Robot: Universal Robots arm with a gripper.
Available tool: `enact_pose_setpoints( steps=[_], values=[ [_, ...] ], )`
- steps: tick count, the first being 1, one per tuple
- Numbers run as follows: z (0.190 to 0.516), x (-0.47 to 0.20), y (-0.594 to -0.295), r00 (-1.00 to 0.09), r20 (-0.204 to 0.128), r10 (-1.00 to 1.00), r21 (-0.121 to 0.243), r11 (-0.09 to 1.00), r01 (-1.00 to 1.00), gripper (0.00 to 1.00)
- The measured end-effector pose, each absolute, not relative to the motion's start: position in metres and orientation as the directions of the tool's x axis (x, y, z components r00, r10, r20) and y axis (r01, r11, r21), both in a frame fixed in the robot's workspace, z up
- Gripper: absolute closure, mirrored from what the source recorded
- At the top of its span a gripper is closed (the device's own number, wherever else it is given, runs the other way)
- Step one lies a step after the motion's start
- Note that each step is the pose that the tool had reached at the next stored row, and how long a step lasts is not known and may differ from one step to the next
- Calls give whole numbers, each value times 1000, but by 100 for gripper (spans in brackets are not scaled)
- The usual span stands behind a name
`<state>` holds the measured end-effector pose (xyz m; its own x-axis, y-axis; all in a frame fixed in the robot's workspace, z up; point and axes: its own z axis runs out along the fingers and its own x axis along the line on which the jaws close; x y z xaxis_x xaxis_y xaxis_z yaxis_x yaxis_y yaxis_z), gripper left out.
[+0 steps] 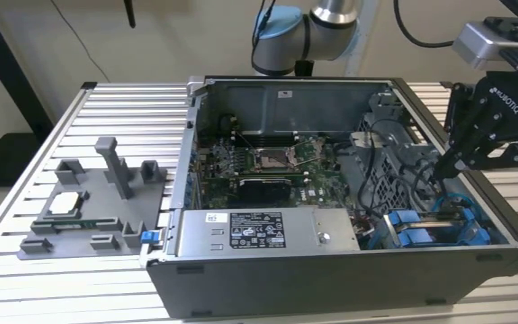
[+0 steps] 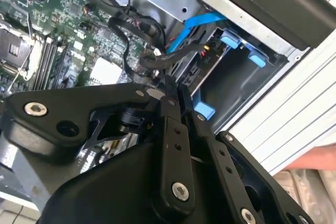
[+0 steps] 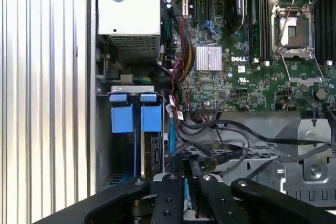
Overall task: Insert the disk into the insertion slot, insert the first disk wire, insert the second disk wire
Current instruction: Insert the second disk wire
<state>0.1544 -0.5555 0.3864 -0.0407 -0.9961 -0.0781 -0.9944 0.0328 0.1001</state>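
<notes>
The disk's bright blue carrier (image 1: 418,228) sits down in the insertion slot (image 1: 457,226) of the drive cage, at the case's front corner on the exterior view's right. Its blue tabs (image 3: 151,118) (image 2: 231,39) show in both wrist views, while the metal body is mostly hidden. My gripper (image 1: 445,167) hangs just above the cage. Its fingers (image 2: 169,103) (image 3: 190,169) are pressed together on a black disk wire (image 2: 152,60) that loops over the cage (image 3: 210,153). A blue wire (image 3: 171,135) (image 2: 197,22) runs down beside the carrier.
The open computer case (image 1: 331,283) lies on a slatted table (image 1: 133,101). Inside are the motherboard (image 1: 259,165) and a grey power supply box (image 1: 259,231). A grey fixture plate (image 1: 97,202) with small parts lies at the exterior view's left. Loose black cables crowd the cage.
</notes>
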Motion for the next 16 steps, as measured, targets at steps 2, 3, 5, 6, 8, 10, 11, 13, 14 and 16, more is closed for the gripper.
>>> enact_pose_setpoints(
  steps=[2,3,5,6,8,10,11,13,14,16],
  values=[
    [386,152,-558,-41,-81,-996,99,33,-995,100],
    [386,151,-560,-41,-83,-996,99,32,-995,100],
    [386,149,-564,-41,-87,-995,98,32,-995,100],
    [386,148,-566,-41,-89,-995,98,32,-995,100],
    [386,146,-570,-40,-93,-995,97,31,-995,100],
    [386,143,-575,-40,-96,-995,96,31,-995,100],
    [386,142,-577,-40,-97,-994,95,31,-995,100],
    [386,140,-580,-40,-100,-994,94,31,-995,100],
    [386,138,-582,-40,-101,-994,93,31,-995,100],
    [386,137,-583,-39,-104,-994,86,30,-996,100]
  ],
)
